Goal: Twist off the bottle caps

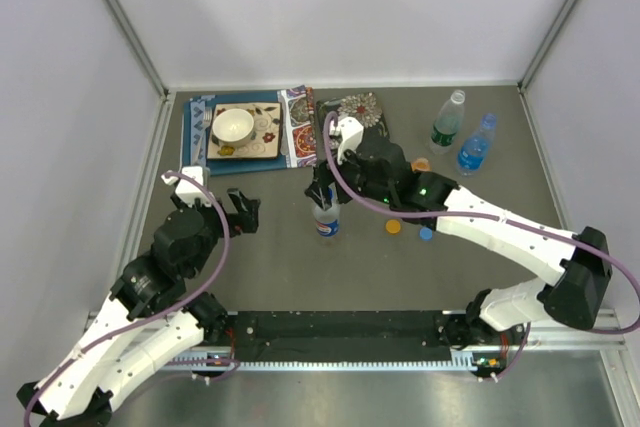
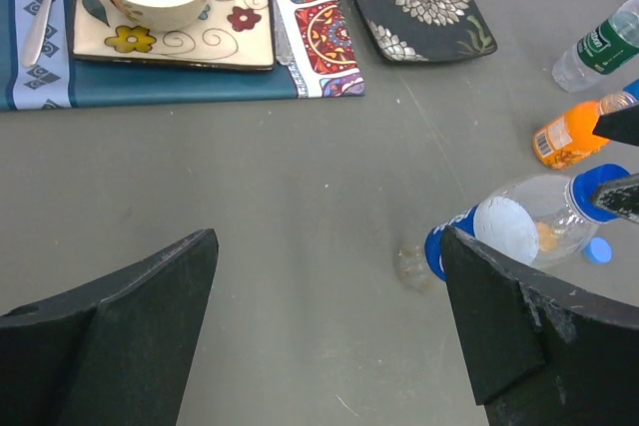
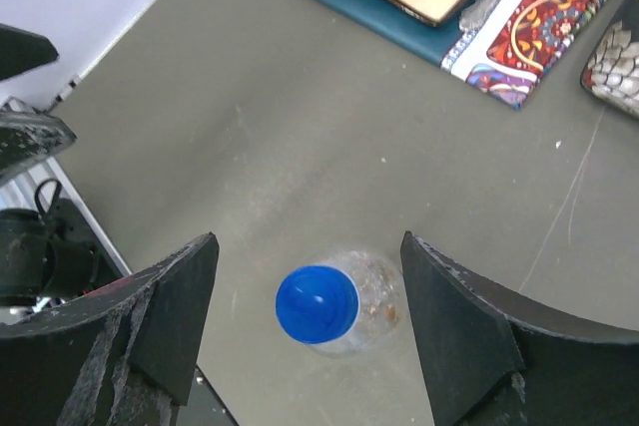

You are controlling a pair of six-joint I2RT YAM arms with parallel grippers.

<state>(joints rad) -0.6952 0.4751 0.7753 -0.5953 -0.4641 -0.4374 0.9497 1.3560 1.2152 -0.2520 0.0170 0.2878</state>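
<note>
Top view: your right gripper hung over blue-red label bottle, upright mid-bench. Green-label bottle and blue-tinted bottle stood near far right corner. Loose orange cap and loose blue cap lay right of centre.

Left wrist: your left gripper spread, empty.

Right wrist: jaws wide, straddling fitted blue cap, not touching.

Judgement: two caps off; you had this one and more left.

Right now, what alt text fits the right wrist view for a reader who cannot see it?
A clear bottle with a blue cap stands upright on the grey table, seen from above between the open fingers of the right gripper, which do not touch it. Patterned placemats lie at the top right.
</note>
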